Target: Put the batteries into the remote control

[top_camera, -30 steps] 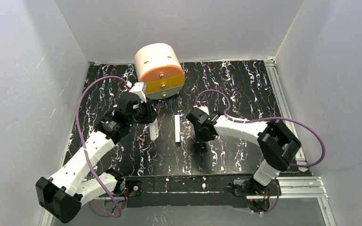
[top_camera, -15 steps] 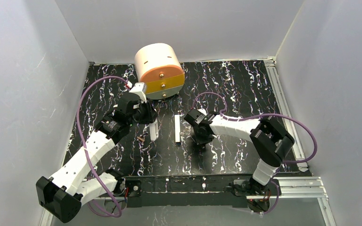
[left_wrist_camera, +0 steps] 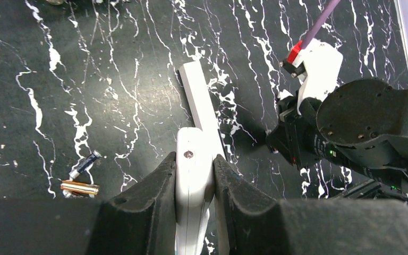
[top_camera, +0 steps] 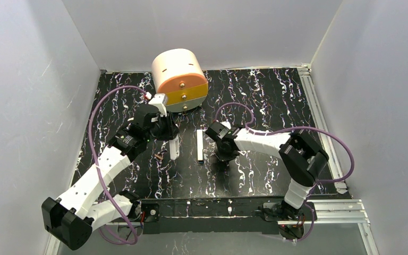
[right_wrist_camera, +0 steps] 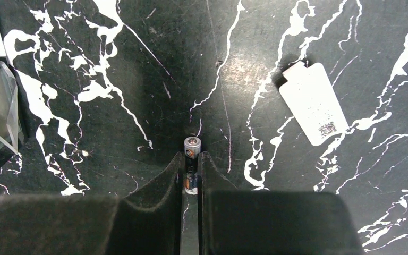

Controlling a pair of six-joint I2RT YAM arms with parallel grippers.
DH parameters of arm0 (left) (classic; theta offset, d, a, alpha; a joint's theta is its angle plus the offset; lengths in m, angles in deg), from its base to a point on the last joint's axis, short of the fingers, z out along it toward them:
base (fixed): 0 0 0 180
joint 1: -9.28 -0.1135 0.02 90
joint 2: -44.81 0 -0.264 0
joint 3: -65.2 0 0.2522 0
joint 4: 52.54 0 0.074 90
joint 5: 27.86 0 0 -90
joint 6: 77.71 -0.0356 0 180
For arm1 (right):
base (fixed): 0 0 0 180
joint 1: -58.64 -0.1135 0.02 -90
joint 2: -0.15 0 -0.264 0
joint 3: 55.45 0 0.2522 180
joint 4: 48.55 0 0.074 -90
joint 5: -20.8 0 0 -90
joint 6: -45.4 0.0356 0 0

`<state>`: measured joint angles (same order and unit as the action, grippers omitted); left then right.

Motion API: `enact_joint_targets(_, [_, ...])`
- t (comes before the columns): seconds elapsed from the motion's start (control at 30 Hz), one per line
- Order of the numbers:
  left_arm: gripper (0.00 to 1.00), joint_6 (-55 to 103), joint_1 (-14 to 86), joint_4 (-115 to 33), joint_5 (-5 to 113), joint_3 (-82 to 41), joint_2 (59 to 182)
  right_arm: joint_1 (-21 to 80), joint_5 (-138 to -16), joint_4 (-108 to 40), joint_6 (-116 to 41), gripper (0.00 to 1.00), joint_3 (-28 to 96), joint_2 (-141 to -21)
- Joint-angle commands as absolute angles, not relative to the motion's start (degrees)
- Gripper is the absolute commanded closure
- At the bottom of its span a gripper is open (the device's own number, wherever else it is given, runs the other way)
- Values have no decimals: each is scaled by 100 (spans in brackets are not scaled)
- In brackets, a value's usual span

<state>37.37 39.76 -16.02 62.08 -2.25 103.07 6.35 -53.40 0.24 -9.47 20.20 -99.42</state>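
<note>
The white remote control (left_wrist_camera: 194,170) is held up off the table with my left gripper (left_wrist_camera: 194,159) shut on it; from above the remote control (top_camera: 174,147) pokes out below that gripper (top_camera: 170,139). My right gripper (right_wrist_camera: 192,156) points down at the table, its fingers pressed on both sides of a small battery (right_wrist_camera: 192,144) whose silver tip sticks out ahead of them. From above, the right gripper (top_camera: 224,158) is right of the white bar. Two more batteries, one dark (left_wrist_camera: 84,163) and one coppery (left_wrist_camera: 79,188), lie on the table left of the remote.
A long narrow white bar (top_camera: 199,145) lies between the two grippers. A small white wedge-shaped piece (right_wrist_camera: 313,103) rests on the table right of the right gripper. A large white and orange drum (top_camera: 179,79) stands at the back. White walls enclose the black marbled table (top_camera: 265,90).
The right gripper's fingers have drawn together onto the battery, and the right arm has shifted slightly left. The left arm and the remote have stayed put.
</note>
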Motion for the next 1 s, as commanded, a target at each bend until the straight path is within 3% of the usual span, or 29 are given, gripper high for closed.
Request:
enact_joint_targets(0.0, [100, 3641, 3969, -1762, 5536, -289, 10399, 621, -4994, -227, -751, 91, 2000, -9381])
enact_joint_targets(0.27, [100, 3811, 3969, -3234, 3572, 60, 10252, 619, -5064, -1050, -718, 91, 1878, -7842])
enact_joint_targets(0.47, [100, 4391, 3954, -4024, 3361, 146, 10256, 464, -5502, -1683, -949, 91, 2187, -7102])
enact_joint_targets(0.7, [100, 5970, 3723, -3340, 3315, -615, 11036, 196, -5609, -2757, -1288, 88, 2144, -6501])
enact_joint_targets(0.97, [100, 6531, 3680, -3496, 3252, -632, 11265, 117, -5680, -2947, -1724, 87, 2199, -6632])
